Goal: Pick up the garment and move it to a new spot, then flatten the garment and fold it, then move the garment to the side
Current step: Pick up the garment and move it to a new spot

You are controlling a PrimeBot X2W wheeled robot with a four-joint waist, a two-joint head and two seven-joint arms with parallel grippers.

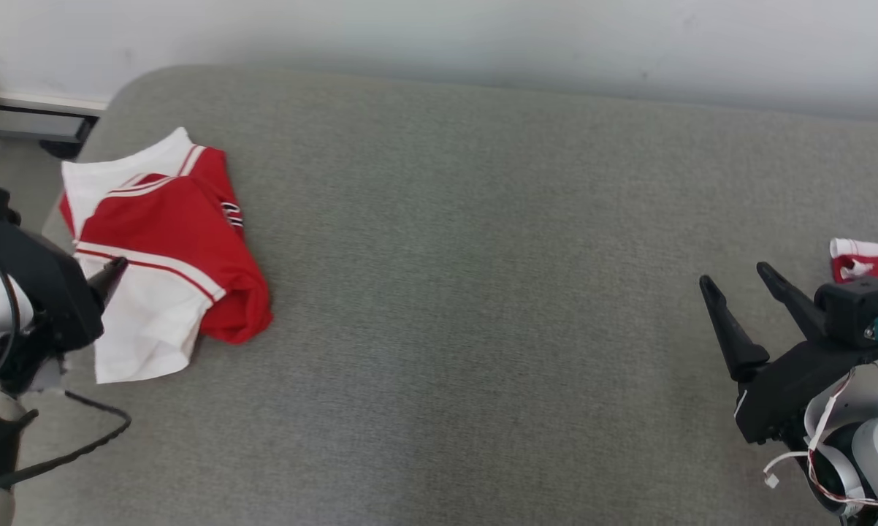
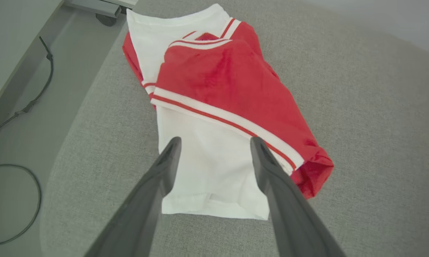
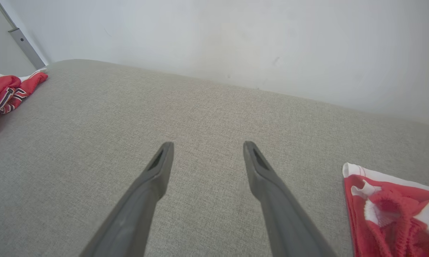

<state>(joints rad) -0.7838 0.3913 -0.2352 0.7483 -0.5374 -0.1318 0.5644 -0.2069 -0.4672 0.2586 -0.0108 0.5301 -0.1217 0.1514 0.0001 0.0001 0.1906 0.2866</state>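
My left hand [image 2: 215,142] sits at the eight o'clock edge of my head view, its two fingers spread wide with nothing between them. In my left wrist view the fingertips stand over the white near end of the shirt [image 2: 218,89]. I cannot tell whether they touch the cloth or hang just above it. The shirt runs from my fingertips toward twelve o'clock, folded into a compact bundle. White cloth lies nearest me, then a white-and-red stripe, then the red panel slanting off toward two o'clock, and the white collar end is farthest away. On the cushion [image 1: 468,292] as my head sees it, the bundle lies at about nine o'clock, close to the rounded left corner.

My right hand [image 1: 735,275] is at four o'clock, well apart from the shirt. Its fingers are also spread and empty, over bare grey fabric. Just beside it, at its two o'clock, a second red cloth [image 1: 870,267] with white trim lies at the cushion's right edge.

Beyond the cushion, at twelve o'clock, is a pale wall [image 1: 483,36]. A dark cable [image 2: 39,185] loops on the floor past the left corner.
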